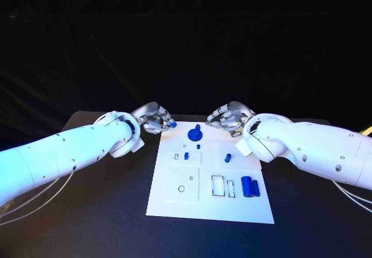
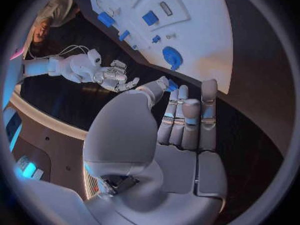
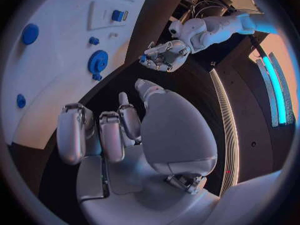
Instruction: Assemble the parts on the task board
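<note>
The white task board [image 1: 174, 207] lies in the middle of the table. At its far end stands a round blue part [image 1: 195, 134], also seen from both wrists [image 2: 172, 57] [image 3: 97, 62]. Small blue parts [image 1: 228, 157] sit mid-board, and two blue cylinders [image 1: 249, 186] lie near its right edge. My left hand [image 1: 155, 119] hovers off the board's far left corner and pinches a small blue part [image 1: 172, 124] [image 2: 172, 85] between thumb and fingertip. My right hand [image 1: 229, 118] [image 3: 106, 135] hovers off the far right corner, fingers curled in, with nothing in them.
Two white inset plates [image 1: 182, 184] with small slots sit on the board's left half, and two narrow rectangular slots [image 1: 222, 186] lie beside the cylinders. Black table [image 1: 101, 215] surrounds the board on all sides.
</note>
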Controlling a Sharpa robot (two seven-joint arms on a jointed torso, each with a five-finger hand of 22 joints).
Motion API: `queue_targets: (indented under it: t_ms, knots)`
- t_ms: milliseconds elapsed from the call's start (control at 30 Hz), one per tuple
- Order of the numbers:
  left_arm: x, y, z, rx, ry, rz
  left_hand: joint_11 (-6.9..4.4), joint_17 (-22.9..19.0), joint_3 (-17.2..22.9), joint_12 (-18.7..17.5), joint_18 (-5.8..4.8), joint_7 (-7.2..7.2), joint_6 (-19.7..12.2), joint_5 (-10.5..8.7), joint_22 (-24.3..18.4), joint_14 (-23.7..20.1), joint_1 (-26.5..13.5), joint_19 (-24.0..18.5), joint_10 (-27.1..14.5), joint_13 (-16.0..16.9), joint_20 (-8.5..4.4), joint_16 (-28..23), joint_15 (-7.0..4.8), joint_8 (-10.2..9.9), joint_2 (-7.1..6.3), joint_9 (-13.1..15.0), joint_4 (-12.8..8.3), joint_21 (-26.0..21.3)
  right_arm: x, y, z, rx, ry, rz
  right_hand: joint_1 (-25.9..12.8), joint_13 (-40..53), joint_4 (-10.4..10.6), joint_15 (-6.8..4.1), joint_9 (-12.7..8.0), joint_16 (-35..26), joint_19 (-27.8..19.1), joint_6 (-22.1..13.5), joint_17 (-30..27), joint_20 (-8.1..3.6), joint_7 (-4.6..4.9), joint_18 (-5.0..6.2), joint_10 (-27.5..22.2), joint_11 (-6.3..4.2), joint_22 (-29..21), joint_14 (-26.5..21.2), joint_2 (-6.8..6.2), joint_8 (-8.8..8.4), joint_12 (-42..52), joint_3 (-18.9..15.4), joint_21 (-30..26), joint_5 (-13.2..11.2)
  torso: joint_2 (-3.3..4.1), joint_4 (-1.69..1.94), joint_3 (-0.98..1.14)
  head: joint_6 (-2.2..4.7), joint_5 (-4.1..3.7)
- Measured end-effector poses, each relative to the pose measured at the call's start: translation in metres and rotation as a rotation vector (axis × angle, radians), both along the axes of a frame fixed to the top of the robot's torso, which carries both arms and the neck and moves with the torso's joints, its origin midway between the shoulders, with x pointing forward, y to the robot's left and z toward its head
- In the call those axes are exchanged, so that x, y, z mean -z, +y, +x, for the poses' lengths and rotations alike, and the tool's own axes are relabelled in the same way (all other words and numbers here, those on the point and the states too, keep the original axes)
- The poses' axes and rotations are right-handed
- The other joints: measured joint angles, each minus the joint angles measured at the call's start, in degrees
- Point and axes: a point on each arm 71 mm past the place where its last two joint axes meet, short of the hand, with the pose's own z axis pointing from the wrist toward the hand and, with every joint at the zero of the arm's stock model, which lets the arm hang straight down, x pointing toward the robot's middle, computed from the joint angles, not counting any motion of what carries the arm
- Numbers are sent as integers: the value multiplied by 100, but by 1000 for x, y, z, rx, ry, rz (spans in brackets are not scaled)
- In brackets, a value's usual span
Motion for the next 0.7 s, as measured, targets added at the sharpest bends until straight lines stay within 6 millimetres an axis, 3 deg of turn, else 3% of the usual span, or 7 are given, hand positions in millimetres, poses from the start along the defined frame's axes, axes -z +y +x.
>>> queue_targets:
  t_ms: [67,500,567,700]
  knots:
    - [1,-1,-1,3,-5,2,0,8,0,0,-1,0,0,0,1,1,0,0,0,0,0,0,0,0,0,0,0,0,2,6,2,1,23,-2,-226,0,32,-1,-5,0,0,11,0,0,-9,0,0,0,0,0,-47,0,0,32,0,0,1,0,0,5,4]
    - [2,-9,-4,23,-17,4,0,37,0,0,-1,0,1,0,30,0,0,0,1,1,0,0,0,0,0,0,0,0,10,43,9,10,160,18,-235,0,64,-30,-43,1,-36,58,0,-42,-17,0,108,-15,0,27,-35,0,96,63,34,0,18,4,-1,19,5]
    - [2,-10,-4,26,-18,5,0,37,0,0,-1,0,1,0,30,2,0,1,1,2,-1,0,0,0,0,0,0,0,10,48,9,10,174,26,-329,0,64,-31,-45,1,-19,59,0,-58,-17,-1,114,-10,0,27,59,0,96,63,34,0,23,9,-2,19,5]
    - [3,-12,-4,31,-19,6,0,43,0,0,-1,0,1,0,33,3,0,3,1,2,0,0,-1,0,0,0,0,1,11,53,10,13,197,44,-330,0,80,-31,-48,1,-18,59,0,-60,-17,0,143,-20,0,27,60,0,97,79,34,0,26,17,-7,18,9]
